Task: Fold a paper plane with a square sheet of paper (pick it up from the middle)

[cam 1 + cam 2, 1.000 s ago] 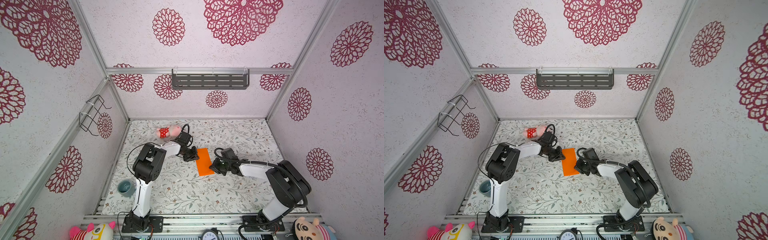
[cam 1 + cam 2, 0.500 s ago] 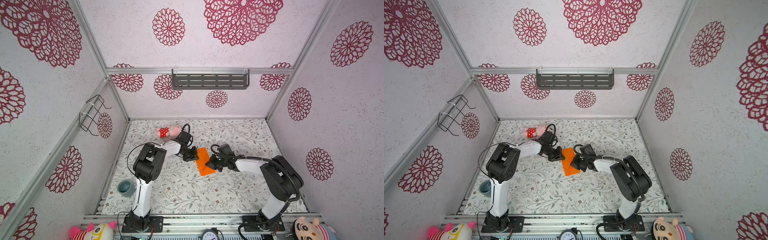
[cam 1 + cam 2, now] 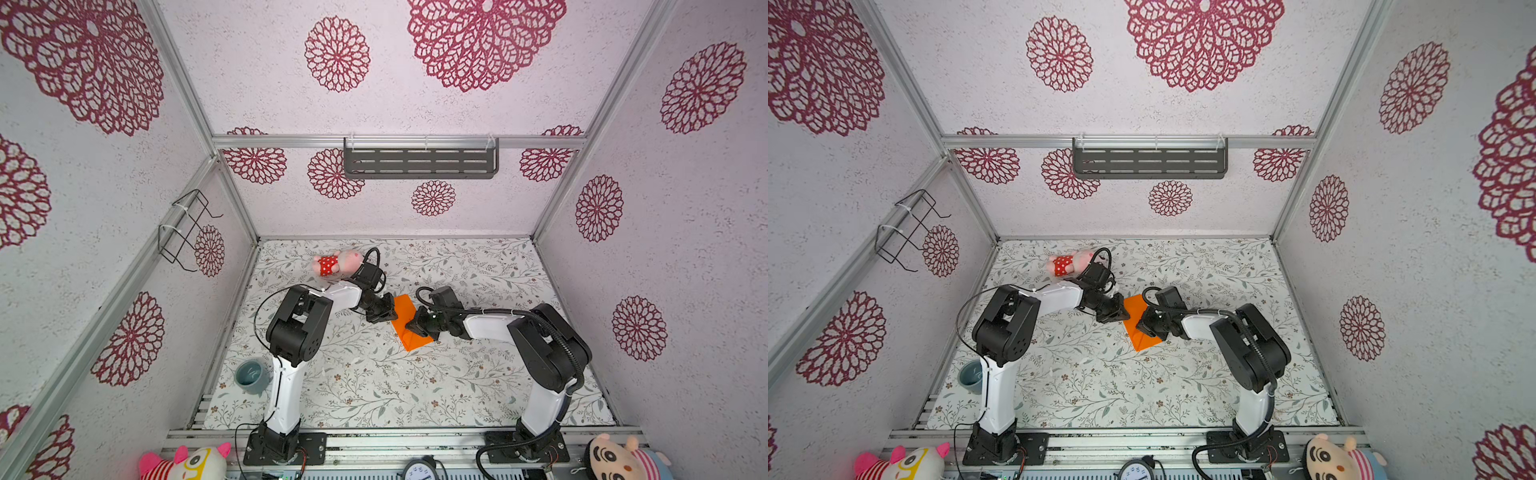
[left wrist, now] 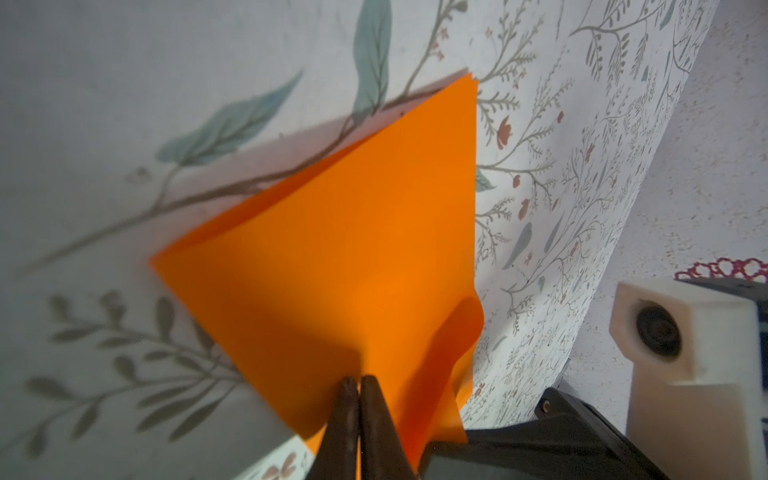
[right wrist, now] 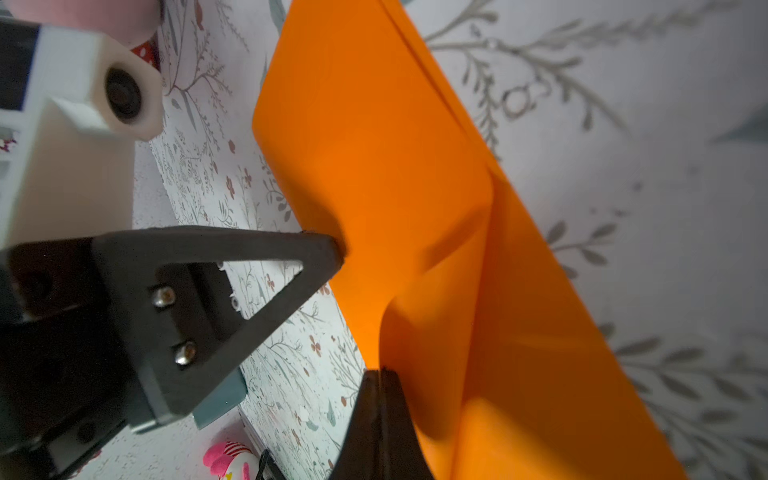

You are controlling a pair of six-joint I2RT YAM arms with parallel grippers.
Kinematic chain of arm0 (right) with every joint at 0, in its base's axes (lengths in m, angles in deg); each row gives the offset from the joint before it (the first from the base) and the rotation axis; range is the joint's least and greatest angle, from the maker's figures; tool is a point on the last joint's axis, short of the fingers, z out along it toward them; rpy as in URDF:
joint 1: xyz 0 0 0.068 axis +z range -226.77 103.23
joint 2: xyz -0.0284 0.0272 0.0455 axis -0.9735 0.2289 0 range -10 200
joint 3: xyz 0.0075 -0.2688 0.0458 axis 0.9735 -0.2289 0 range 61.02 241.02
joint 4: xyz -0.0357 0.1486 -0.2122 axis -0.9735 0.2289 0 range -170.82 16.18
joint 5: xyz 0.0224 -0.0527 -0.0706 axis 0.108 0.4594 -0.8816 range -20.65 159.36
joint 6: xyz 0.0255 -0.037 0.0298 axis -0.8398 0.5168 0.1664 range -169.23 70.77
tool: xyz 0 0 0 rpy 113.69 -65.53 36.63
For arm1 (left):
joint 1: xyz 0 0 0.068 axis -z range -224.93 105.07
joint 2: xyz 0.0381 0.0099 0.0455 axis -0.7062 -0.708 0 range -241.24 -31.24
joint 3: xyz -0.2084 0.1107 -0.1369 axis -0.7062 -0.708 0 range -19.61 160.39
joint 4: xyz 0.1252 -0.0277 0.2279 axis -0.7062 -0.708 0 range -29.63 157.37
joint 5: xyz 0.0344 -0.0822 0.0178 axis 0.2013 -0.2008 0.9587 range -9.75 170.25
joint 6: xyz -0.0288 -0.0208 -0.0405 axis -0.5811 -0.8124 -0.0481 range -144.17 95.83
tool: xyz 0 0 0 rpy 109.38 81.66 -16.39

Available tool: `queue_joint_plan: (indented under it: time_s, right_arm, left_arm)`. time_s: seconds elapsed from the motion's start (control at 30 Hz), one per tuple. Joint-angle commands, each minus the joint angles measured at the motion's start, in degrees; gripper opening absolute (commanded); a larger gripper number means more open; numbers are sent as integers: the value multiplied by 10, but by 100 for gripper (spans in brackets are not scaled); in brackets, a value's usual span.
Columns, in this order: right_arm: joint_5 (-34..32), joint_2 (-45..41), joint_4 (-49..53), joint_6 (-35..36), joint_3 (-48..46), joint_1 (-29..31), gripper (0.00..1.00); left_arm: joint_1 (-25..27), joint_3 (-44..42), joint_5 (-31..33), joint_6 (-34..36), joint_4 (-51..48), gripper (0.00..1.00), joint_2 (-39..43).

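The square sheet of paper (image 3: 415, 343), bright orange, lies mid-table in both top views (image 3: 1144, 340), doubled over into an oblong. No paper plane shows. My left gripper (image 3: 392, 318) is shut on the sheet's left edge, and in the left wrist view the paper (image 4: 353, 232) fans out from the closed tips (image 4: 357, 380). My right gripper (image 3: 409, 327) reaches in from the right and is shut on a lifted, curling flap (image 5: 419, 332) at its tips (image 5: 377, 372). The left gripper's fingertip (image 5: 328, 249) touches the paper's edge in the right wrist view.
A pink plush toy (image 3: 336, 262) in red dotted shorts lies behind the left arm. A grey-blue cup (image 3: 250, 376) stands at the front left. A dark shelf (image 3: 419, 160) hangs on the back wall and a wire basket (image 3: 185, 228) on the left wall.
My right gripper has moved left over the paper, drawing the top flap with it. The left gripper has kept its place on the left edge.
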Motion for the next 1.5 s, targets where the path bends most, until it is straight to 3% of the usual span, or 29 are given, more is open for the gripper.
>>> queue_joint_plan:
  time_s: [0.0,1.47]
  right_arm:
    - [-5,6,-22,-8,3,3,0]
    - [-57,15,-46,-20,-25,5,2]
  left_arm:
    - [1,0,23,10,-38,8,-22]
    - [1,7,41,27,-72,6,-30]
